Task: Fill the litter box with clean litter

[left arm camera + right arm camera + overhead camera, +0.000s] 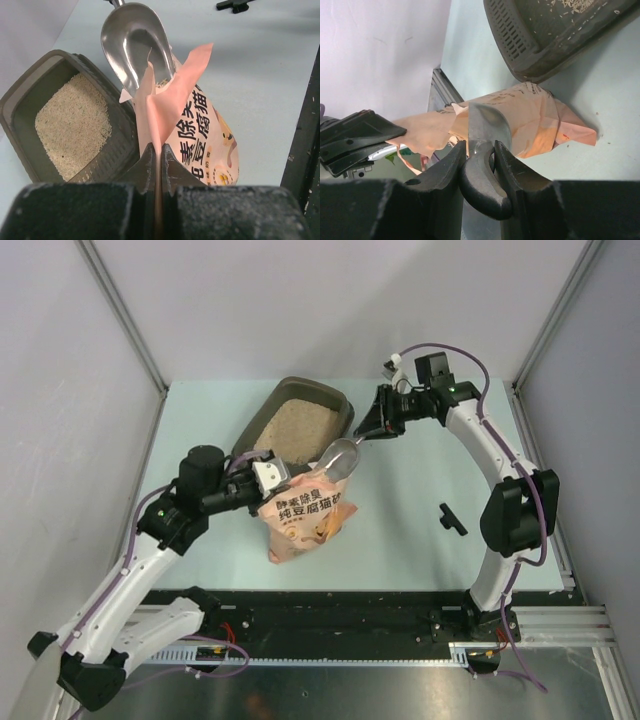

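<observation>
Left wrist: left end effector (pixel 156 152) clamps bag (pixel 200 132); right wrist: right end effector (pixel 480 150) grips scoop (pixel 487 125).

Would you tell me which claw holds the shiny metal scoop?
The right claw, gripping its silver handle; the left claw pinches the salmon-pink bag.

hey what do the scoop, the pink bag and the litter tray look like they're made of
Scoop: looks like metal, polished silver, with mirror-like reflections in its bowl.
Pink bag: seemingly thin printed plastic film or coated paper; it creases and folds sharply and has a slight sheen.
Litter box: probably moulded plastic, matte grey-brown, with a rounded rim and a ribbed inner wall.
</observation>
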Available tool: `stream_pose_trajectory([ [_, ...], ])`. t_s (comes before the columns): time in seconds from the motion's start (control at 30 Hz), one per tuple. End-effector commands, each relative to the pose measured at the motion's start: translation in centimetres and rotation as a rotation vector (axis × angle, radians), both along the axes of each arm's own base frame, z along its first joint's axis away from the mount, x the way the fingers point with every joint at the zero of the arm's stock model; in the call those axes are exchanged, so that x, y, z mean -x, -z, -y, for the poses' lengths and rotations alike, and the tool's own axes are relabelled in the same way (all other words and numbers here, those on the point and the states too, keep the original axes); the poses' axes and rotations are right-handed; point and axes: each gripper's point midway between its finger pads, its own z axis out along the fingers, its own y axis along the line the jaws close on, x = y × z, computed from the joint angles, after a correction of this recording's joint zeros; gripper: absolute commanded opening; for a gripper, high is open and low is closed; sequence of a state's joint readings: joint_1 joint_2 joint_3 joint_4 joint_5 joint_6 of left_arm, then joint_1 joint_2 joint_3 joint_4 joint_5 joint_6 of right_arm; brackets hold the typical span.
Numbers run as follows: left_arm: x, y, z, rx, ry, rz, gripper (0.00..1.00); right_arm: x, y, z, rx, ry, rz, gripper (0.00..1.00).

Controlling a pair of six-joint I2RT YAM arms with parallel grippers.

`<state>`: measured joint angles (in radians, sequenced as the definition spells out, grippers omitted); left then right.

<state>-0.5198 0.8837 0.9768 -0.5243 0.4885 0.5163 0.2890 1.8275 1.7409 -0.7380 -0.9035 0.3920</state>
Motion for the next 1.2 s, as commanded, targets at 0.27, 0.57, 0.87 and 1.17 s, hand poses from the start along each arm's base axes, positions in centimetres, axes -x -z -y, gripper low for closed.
stream_pose_trajectory([
  [0.27, 0.7, -1.0, -0.9, -0.015, 0.015, 0.139, 0.00, -1.6, -3.4, 1.3, -0.177, -0.023, 0.036, 0.00],
  [0.57, 0.5, -1.1, -1.1, -0.017, 0.000, 0.144, 0.00, -1.6, -1.2, 1.2, -0.161, -0.030, -0.004, 0.00],
  [0.87, 0.3, -1.3, -1.6, -0.029, -0.020, 0.165, 0.00, -0.9, 0.4, 1.4, -0.156, -0.059, -0.047, 0.00],
  [1.17, 0.1, -1.1, -1.5, -0.035, -0.014, 0.163, 0.00, -1.0, 0.6, 1.3, -0.221, -0.075, -0.124, 0.00],
])
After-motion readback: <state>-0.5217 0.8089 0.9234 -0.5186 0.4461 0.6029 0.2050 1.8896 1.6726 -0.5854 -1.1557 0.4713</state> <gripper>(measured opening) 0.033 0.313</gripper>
